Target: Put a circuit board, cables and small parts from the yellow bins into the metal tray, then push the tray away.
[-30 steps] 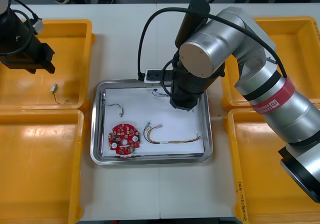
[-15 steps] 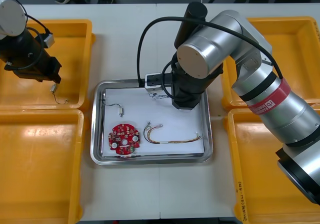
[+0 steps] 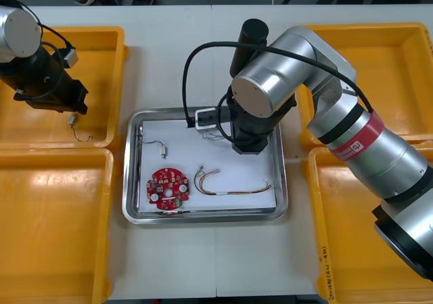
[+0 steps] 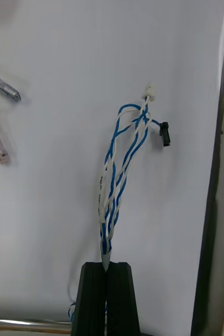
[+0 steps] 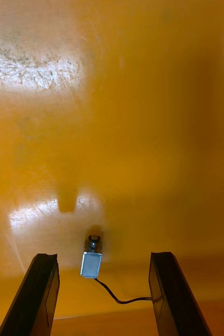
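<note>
My right gripper is shut on a twisted blue and white cable, which reaches out over the white floor of the metal tray, near its far rim. In the tray lie a round red circuit board, a red and yellow cable and a small metal part with a thin wire. My left gripper is open low over the far left yellow bin. Between its fingers sits another small metal part with a black wire.
A near left yellow bin and two yellow bins on the right flank the tray. My right arm stretches across from the right and covers the tray's far right corner. Bare table lies in front of the tray.
My left arm has moved down in the far left bin, over the small metal part. My right arm has moved slightly down over the tray with the cable.
</note>
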Robot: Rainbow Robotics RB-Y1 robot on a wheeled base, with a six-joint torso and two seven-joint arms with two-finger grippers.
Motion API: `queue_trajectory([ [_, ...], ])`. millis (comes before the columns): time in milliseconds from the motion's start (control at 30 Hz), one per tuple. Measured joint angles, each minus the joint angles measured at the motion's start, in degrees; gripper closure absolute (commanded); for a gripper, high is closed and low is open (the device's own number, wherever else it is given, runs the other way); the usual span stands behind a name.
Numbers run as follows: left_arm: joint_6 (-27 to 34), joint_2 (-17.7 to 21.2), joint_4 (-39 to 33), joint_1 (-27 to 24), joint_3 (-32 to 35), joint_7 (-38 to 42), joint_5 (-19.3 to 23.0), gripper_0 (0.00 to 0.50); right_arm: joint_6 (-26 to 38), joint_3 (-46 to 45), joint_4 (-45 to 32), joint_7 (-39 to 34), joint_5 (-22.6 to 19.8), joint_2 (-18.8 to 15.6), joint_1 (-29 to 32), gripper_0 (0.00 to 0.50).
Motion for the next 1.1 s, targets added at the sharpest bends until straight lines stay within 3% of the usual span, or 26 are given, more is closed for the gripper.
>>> queue_trajectory([
  [733, -2.87, -0.03, 0.0, 3.04, 0.0, 0.0, -0.15, 0.021, -0.59, 1.72, 1.18, 0.01, -1.86, 0.04, 0.0, 0.499],
  [800, -3.21, -0.08, 0.0, 3.4, 0.0, 0.0, -0.29, 0.025, -0.62, 1.72, 1.19, 0.01, -1.92, 0.04, 0.0, 0.425],
  [933, -3.77, -0.34, 0.02, 4.04, 0.0, 0.0, -1.07, 0.041, -0.68, 1.73, 1.19, 0.01, -1.96, 0.04, 0.0, 0.218],
  [967, -3.81, -0.37, 0.05, 4.04, 0.0, 0.0, -1.18, 0.046, -0.68, 1.73, 1.19, 0.01, -1.96, 0.05, 0.0, 0.183],
  [1000, -3.99, -0.45, 0.2, 4.04, 0.0, 0.0, -1.27, 0.059, -0.68, 1.73, 1.2, 0.01, -1.96, 0.05, 0.0, 0.183],
  [1033, -4.16, -0.51, 0.41, 4.04, 0.0, 0.0, -1.34, 0.066, -0.69, 1.73, 1.2, 0.01, -1.96, 0.05, 0.0, 0.079],
  [1100, -4.73, -0.55, 0.77, 3.98, 0.02, 0.0, -1.49, 0.086, -0.69, 1.73, 1.2, 0.01, -1.95, 0.06, 0.0, 0.042],
])
